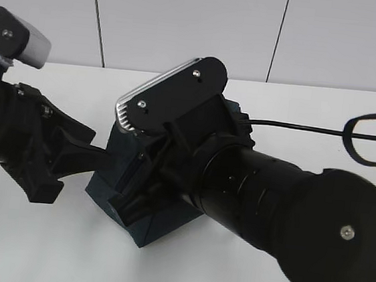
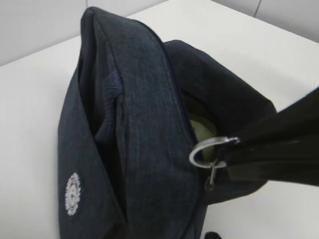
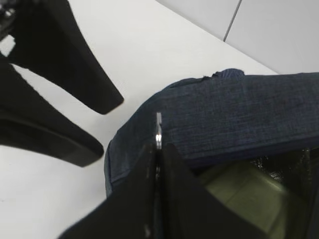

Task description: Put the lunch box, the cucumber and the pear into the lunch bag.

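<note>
The dark navy lunch bag [image 1: 159, 222] stands mid-table, its top partly open. My right gripper [image 3: 158, 147] is shut on the metal ring pull [image 2: 209, 152] of the zipper, at the bag's end; it also shows in the exterior view [image 1: 127, 205]. The pale green lid of the lunch box [image 3: 249, 191] shows inside the bag, also in the left wrist view [image 2: 202, 132]. My left gripper [image 1: 81, 163] is open and empty just left of the bag; its fingertips are at the bag's left side. The cucumber and pear are hidden.
A black cable [image 1: 297, 127] with a loop hangs from the right arm above the white table [image 1: 42, 247] at the back right. The right arm [image 1: 269, 203] covers most of the bag in the exterior view. A white wall [image 1: 187, 20] stands behind.
</note>
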